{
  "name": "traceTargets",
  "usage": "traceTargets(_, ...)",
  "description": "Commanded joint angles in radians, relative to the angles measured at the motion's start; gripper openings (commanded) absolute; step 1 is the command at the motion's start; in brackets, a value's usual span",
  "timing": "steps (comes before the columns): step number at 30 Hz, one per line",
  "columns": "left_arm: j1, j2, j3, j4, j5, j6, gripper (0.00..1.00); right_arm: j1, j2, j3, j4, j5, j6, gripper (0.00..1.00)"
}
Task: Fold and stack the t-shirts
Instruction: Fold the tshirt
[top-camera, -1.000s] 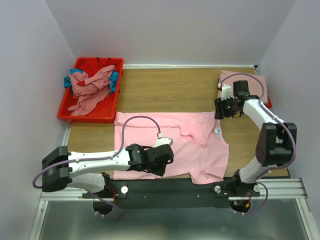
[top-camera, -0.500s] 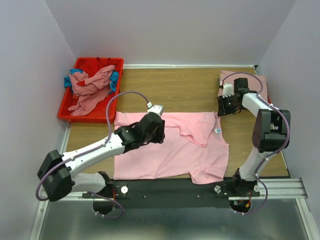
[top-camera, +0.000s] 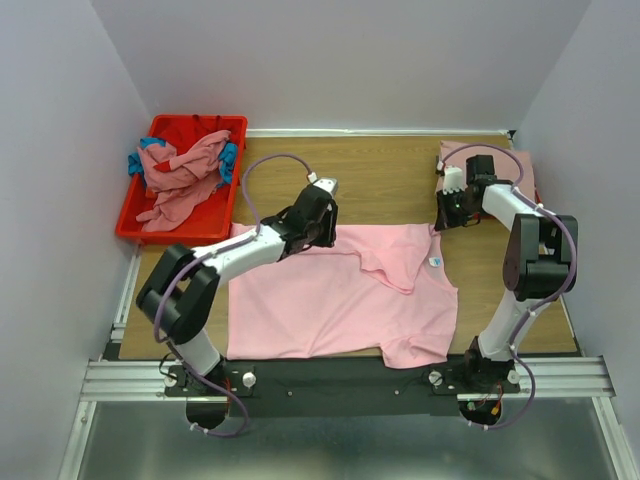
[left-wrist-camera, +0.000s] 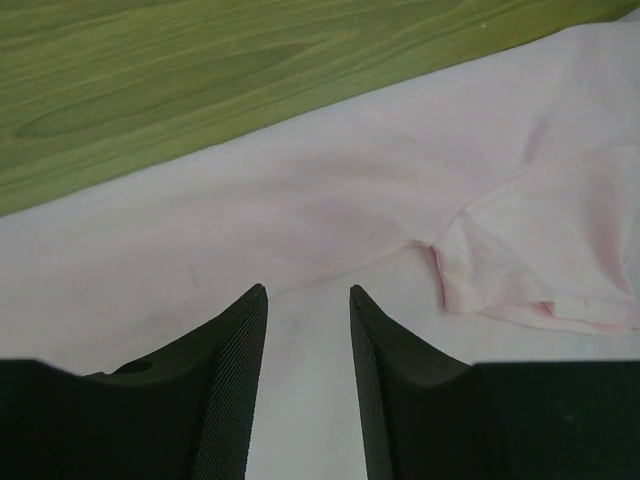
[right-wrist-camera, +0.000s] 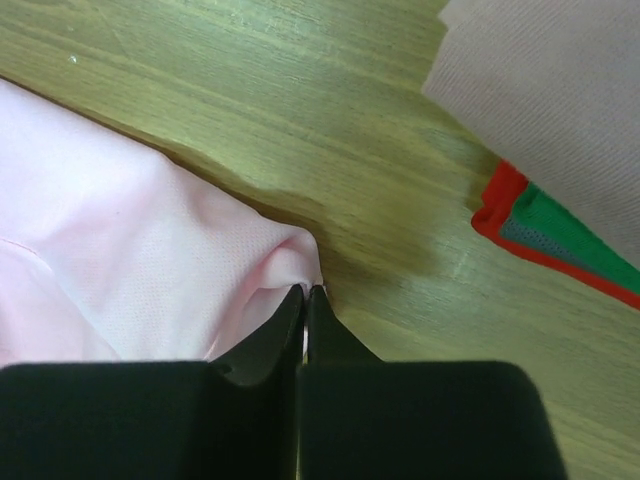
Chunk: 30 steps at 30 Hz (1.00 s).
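Right gripper (right-wrist-camera: 303, 292) pinched shut on the far right corner of the pink shirt (top-camera: 320, 300), which lies spread across the near middle of the table (top-camera: 380, 180). Left gripper (left-wrist-camera: 307, 300) jaws apart over the shirt's far edge, gripping nothing. Folded shirts (right-wrist-camera: 560, 90) stacked far right.

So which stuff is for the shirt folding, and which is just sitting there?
For the job: pink shirt, folded pile, crumpled shirts.
Just there: red bin, table.
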<state>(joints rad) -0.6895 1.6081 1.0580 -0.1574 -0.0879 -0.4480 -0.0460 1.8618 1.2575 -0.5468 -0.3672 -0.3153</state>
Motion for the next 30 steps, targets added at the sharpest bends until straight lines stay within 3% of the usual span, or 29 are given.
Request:
traceTargets(1, 0.018, 0.122, 0.046, 0.027, 0.042, 0.035, 0.45, -0.003, -0.012, 0.014, 0.014, 0.011, -0.005, 0.03)
traceTargets(6, 0.041, 0.219, 0.051, 0.016, 0.046, 0.031, 0.43, -0.003, -0.055, -0.017, 0.065, 0.096, 0.013, 0.00)
traceTargets(18, 0.068, 0.242, 0.028, 0.007, 0.073, 0.031, 0.43, -0.003, -0.061, -0.040, 0.100, 0.192, 0.025, 0.03)
traceTargets(20, 0.070, 0.246, 0.033, 0.002, 0.076, 0.031, 0.42, -0.003, -0.069, -0.044, 0.103, 0.197, 0.024, 0.07)
traceTargets(25, 0.070, 0.253, 0.046, -0.002, 0.083, 0.034, 0.42, -0.003, -0.110, -0.059, 0.102, 0.172, 0.021, 0.28)
traceTargets(30, 0.071, 0.253, 0.054, -0.007, 0.083, 0.040, 0.42, -0.003, -0.170, -0.101, 0.102, 0.120, 0.024, 0.30)
